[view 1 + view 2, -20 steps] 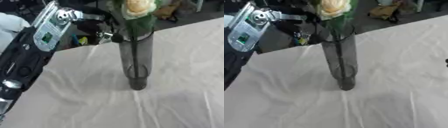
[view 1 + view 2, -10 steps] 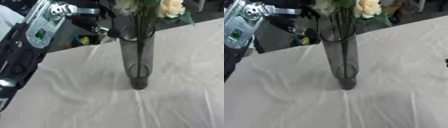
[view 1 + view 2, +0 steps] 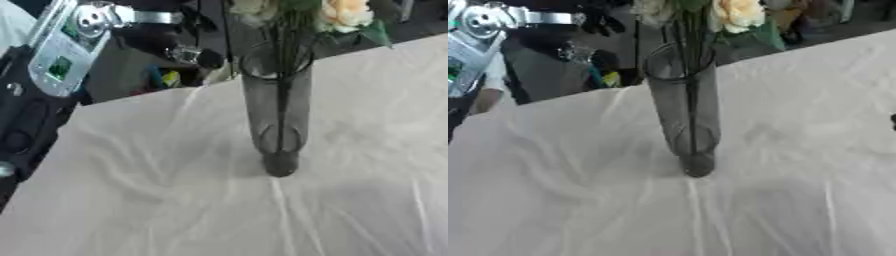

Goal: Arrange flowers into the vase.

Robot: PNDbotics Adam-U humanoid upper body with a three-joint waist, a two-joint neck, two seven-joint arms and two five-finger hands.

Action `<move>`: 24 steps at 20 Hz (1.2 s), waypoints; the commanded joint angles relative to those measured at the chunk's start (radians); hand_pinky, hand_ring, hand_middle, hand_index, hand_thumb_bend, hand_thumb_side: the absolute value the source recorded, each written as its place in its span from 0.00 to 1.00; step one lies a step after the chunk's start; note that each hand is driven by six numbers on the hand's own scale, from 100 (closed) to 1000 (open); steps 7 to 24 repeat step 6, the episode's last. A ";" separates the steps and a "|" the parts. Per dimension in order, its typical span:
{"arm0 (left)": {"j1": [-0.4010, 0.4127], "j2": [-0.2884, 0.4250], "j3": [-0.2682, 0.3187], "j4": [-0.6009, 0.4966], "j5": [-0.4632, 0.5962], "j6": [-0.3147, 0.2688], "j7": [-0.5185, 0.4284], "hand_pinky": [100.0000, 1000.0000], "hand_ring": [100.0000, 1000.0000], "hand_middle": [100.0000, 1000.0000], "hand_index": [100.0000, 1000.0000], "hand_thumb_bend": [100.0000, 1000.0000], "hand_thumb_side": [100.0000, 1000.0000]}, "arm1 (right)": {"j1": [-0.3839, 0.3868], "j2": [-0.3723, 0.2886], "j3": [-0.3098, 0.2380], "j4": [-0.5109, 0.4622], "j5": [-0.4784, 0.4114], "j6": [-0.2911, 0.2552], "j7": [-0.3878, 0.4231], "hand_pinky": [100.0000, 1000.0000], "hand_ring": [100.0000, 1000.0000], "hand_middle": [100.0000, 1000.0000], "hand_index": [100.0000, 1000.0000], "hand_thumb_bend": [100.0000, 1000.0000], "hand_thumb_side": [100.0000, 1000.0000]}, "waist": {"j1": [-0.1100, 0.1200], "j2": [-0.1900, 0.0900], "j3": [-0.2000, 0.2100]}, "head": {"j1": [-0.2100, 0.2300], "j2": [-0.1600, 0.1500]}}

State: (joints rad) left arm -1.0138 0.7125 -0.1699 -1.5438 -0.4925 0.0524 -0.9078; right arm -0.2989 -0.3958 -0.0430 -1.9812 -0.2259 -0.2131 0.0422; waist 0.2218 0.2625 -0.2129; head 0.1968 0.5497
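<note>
A tall smoky glass vase (image 3: 278, 110) stands upright on the white cloth, in the middle of the view. Dark green stems (image 3: 282, 75) run straight down inside it, nearly to its base. A cream rose (image 3: 344, 11) leans out to the right above the rim, and a paler bloom (image 3: 249, 6) is cut off by the top edge. My left hand (image 3: 203, 47) hangs just left of the rim at the end of the silver and black forearm (image 3: 66, 50). I cannot tell whether it touches the stems. A dark sliver (image 3: 892, 120) shows at the right edge, perhaps my right hand.
The table (image 3: 175, 200) is covered with a wrinkled white cloth, and its far edge runs diagonally behind the vase. Dark clutter and small coloured items (image 3: 166, 80) lie beyond that edge.
The cream rose has swung from above the vase's mouth out to the right, and a second pale bloom has appeared. My left hand has shifted slightly up. The vase has stayed put.
</note>
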 commanded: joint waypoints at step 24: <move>0.088 0.122 0.153 -0.183 0.156 0.086 0.032 0.88 0.89 0.91 1.00 0.66 1.00 | -0.009 -0.029 -0.017 -0.019 0.008 -0.022 -0.019 0.65 0.49 0.45 0.73 0.00 1.00 | -0.015 -0.018 0.022 | -0.019 0.004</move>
